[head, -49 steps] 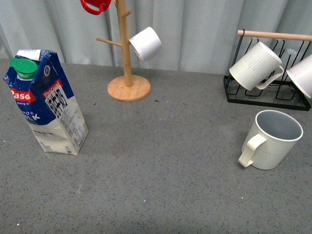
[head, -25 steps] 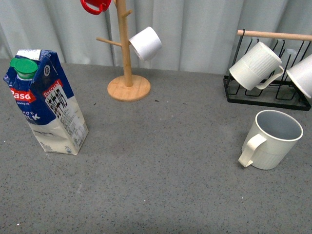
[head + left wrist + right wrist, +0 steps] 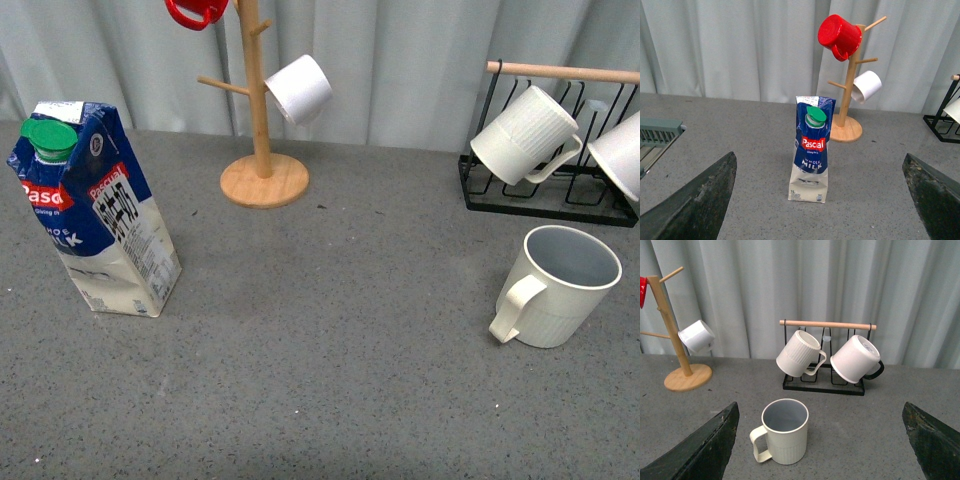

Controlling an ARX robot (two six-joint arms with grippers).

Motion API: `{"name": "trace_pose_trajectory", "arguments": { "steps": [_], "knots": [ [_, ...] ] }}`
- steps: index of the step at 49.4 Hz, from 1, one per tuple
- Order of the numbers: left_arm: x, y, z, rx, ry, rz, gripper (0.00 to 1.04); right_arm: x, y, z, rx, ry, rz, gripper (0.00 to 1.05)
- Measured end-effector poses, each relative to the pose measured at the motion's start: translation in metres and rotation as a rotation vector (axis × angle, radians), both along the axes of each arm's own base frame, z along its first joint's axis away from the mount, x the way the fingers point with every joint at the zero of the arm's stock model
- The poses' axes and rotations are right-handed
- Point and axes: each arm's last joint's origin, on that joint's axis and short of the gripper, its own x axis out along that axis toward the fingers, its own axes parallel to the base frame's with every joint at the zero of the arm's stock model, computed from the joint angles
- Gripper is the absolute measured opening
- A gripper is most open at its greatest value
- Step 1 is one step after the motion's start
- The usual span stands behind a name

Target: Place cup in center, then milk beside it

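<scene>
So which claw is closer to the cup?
Right. The right claw is open with the cup straight ahead. The left claw points at the milk, which stands far left of the cup.

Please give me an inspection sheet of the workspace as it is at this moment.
Surface: grey speckled table, no spill seen.
Job's things: cup upright on the robot's right; milk upright on its left; neither in the centre.
Clutter: wooden mug tree bearing red mug and white mug; black rack holding a ribbed mug and a plain mug.
Grippers: left gripper open, empty; right gripper open, empty.
Cables: nothing seen.
Surroundings: pale curtain behind.
</scene>
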Motion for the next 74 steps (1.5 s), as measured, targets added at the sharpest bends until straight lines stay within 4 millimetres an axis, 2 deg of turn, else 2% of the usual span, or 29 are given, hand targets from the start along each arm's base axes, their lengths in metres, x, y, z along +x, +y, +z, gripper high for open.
{"name": "trace_pose_trajectory", "arguments": {
  "steps": [3,5,7,10,14,17,24,28,37,52,74],
  "knots": [
    [0.000,0.000,0.000,0.000,0.000,0.000,0.98,0.000,0.000,0.000,-0.008,0.002,-0.009,0.95],
    [0.000,0.000,0.000,0.000,0.000,0.000,0.98,0.002,0.000,-0.001,-0.067,0.034,-0.093,0.95],
    [0.000,0.000,0.000,0.000,0.000,0.001,0.98,0.006,0.001,0.000,-0.133,0.069,-0.164,0.95],
    [0.000,0.000,0.000,0.000,0.000,0.000,0.98,0.019,0.001,0.009,-0.167,0.108,-0.167,0.95],
    [0.000,0.000,0.000,0.000,0.000,0.000,0.98,0.051,0.002,0.026,-0.161,0.158,-0.142,0.95],
    [0.000,0.000,0.000,0.000,0.000,0.000,0.98,0.081,0.002,0.028,-0.135,0.247,-0.113,0.95],
    [0.000,0.000,0.000,0.000,0.000,0.000,0.98,0.129,0.002,0.010,-0.103,0.447,-0.092,0.95],
    [0.000,0.000,0.000,0.000,0.000,0.000,0.98,0.164,0.001,-0.005,-0.085,0.599,-0.104,0.95],
    [0.000,0.000,0.000,0.000,0.000,0.000,0.98,0.220,-0.003,-0.030,-0.022,0.766,-0.102,0.95],
    [0.000,0.000,0.000,0.000,0.000,0.000,0.98,0.255,-0.004,-0.056,0.001,0.888,-0.136,0.94],
    [0.000,0.000,0.000,0.000,0.000,0.000,0.98,0.271,0.006,-0.071,0.104,0.985,-0.126,0.35]
  ]
}}
